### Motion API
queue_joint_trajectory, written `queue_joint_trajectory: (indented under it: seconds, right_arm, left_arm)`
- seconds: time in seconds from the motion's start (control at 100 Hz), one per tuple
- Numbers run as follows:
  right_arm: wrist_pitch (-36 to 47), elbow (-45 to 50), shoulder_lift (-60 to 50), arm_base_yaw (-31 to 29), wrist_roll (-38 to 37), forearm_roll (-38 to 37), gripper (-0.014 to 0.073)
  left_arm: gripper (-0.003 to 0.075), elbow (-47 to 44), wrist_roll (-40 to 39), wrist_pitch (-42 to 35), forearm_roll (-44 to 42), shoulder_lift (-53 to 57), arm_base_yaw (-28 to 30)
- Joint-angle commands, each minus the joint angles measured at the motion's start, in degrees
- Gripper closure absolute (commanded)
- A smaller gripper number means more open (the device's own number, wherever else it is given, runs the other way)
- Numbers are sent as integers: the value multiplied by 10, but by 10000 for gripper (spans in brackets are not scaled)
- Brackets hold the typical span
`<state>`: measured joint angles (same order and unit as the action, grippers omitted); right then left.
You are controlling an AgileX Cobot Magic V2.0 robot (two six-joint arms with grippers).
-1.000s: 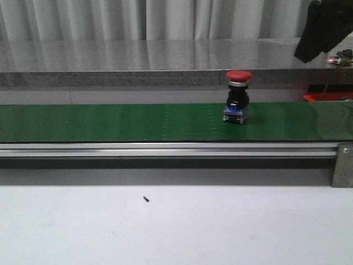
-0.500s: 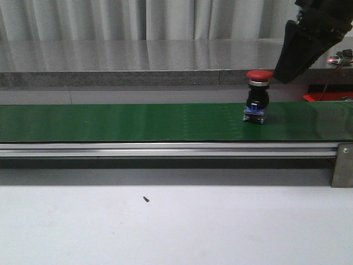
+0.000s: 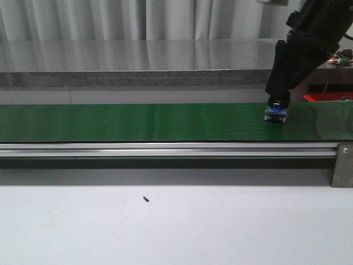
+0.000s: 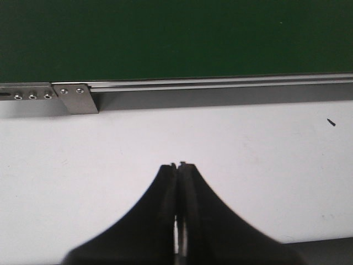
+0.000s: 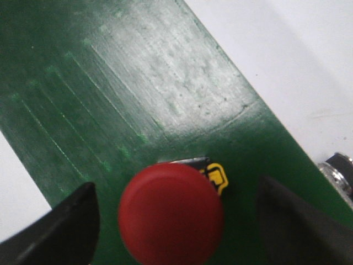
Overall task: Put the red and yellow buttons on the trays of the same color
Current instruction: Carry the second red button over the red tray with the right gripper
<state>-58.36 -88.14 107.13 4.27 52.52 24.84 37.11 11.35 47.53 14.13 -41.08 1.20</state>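
Right wrist view: right gripper [image 5: 174, 221] spread wide, empty, straddling the red button [image 5: 171, 212] on the green conveyor belt [image 5: 110, 99] for grasping; left gripper [image 4: 179, 168] closed, empty.

The front camera faces forward, low over the white bench [image 3: 176, 226], side-on to the long green conveyor belt [image 3: 138, 122]. Both wrist cameras look steeply down: the left sees belt edge and bench, the right sits close above the belt.

A round glossy red button [image 5: 171, 212] (blue-based, yellow-labelled) is seen on the dark green conveyor belt [image 3: 138, 121], edged by a silver rail [image 3: 165, 149] and white table [image 3: 176, 226].
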Motion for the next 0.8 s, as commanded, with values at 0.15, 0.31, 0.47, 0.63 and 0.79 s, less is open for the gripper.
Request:
queue_joint_trajectory:
  seconds: [0.15, 0.31, 0.47, 0.63, 0.79]
  right_arm:
    - [16, -15, -28, -1, 3, 15, 459]
    - [56, -17, -35, -2, 2, 15, 503]
    - [76, -43, -45, -13, -24, 15, 503]
    - [86, -94, -45, -36, -55, 13, 503]
    - [116, -130, -45, -72, -84, 13, 503]
  left_arm:
    - [740, 16, 1, -35, 9, 2, -4]
    - [740, 16, 1, -35, 9, 2, -4]
    - [740, 16, 1, -35, 9, 2, -4]
    - [740, 16, 1, -35, 9, 2, -4]
    - [740, 16, 1, -35, 9, 2, -4]
